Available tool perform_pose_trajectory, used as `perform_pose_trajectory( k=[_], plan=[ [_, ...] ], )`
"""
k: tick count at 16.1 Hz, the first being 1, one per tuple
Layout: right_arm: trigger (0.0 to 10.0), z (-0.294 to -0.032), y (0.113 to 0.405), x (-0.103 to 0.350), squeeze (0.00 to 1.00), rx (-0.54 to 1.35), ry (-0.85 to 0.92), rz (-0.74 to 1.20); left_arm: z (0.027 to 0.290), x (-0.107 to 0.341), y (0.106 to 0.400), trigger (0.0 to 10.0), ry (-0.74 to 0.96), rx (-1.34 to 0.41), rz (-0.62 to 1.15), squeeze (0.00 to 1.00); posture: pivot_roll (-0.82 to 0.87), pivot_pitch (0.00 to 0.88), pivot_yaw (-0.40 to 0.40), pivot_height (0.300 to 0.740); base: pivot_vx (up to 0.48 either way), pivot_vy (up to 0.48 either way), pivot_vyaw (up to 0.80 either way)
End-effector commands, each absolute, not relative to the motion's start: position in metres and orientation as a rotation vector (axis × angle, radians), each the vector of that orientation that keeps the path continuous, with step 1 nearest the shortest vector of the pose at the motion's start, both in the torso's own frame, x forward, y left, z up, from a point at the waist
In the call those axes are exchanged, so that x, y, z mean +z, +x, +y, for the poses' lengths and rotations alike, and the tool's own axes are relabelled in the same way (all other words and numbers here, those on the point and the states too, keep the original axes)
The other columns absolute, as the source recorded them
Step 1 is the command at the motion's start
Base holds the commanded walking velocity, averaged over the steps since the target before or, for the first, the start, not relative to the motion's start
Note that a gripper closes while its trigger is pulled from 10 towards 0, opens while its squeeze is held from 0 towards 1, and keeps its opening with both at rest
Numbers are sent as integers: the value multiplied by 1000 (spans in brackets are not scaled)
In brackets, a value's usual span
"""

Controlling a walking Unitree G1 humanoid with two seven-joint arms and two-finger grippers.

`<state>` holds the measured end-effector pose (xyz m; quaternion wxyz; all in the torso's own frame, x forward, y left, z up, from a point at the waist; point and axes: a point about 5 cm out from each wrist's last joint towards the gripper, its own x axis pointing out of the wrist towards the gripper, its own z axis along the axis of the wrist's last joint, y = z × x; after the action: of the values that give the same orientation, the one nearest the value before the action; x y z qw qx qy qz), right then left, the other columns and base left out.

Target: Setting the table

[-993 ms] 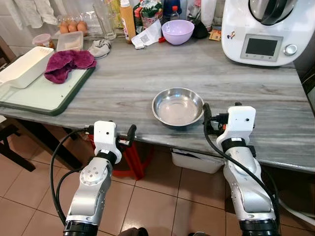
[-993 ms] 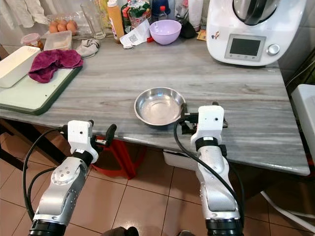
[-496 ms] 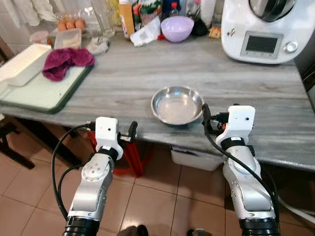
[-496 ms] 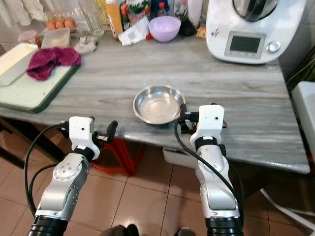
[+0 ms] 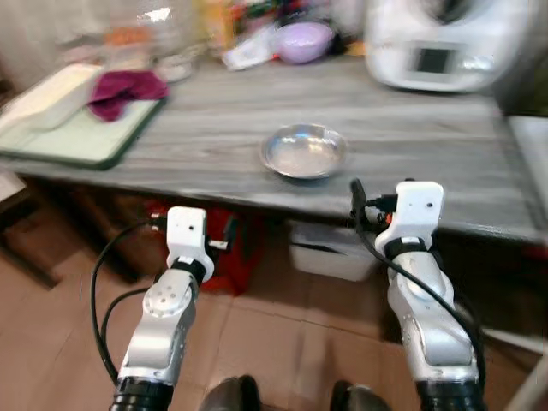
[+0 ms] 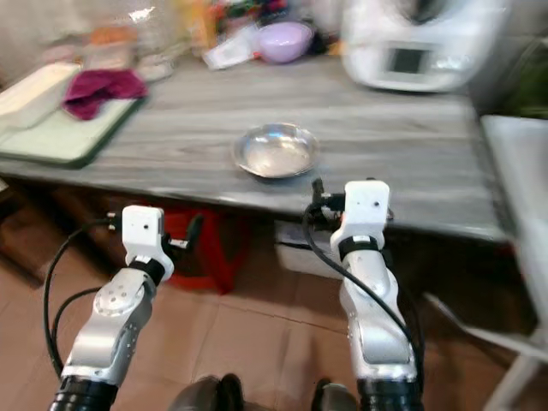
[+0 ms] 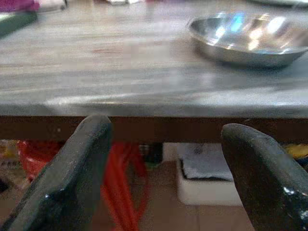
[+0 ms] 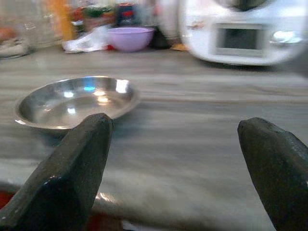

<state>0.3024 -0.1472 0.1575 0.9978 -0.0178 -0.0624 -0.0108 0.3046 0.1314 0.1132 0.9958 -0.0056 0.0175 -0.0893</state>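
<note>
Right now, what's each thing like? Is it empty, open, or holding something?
Steel bowl: empty, upright on the table near its front edge.
Purple bowl: upright at the back; inside hidden.
Magenta cloth: crumpled on the green tray.
Left pincer: open, holding nothing, before the table edge.
Right pincer: open, holding nothing, pointing over the table beside the steel bowl.

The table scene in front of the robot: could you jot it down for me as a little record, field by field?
Steel bowl: empty, sitting near the front edge of the grey table
Left gripper: open, empty, held out short of the table edge
Right gripper: open, empty, just short of the table edge, right of the bowl
Back of table: purple bowl, white kitchen machine
Far left: green tray with a magenta cloth and a white container
Image: blurred
</note>
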Motion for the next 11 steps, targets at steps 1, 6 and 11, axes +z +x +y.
perform_pose_trajectory(
  k=[1, 6, 11],
  plan=[
    [10000, -144, 304, 160, 0, -3, -34, -128, 136, 109, 302, 10000, -10, -163, 57, 0, -101, 127, 95, 740, -311, 0, -419],
    [10000, -144, 305, 159, 0, -2, -36, -127, 135, 108, 302, 10000, -11, -164, 62, 0, -100, 127, 93, 740, -310, 0, -410],
    [10000, -142, 306, 159, 0, 0, -35, -127, 136, 108, 303, 10000, -4, -166, 58, 0, -97, 127, 96, 740, -310, 0, 0]
  ],
)
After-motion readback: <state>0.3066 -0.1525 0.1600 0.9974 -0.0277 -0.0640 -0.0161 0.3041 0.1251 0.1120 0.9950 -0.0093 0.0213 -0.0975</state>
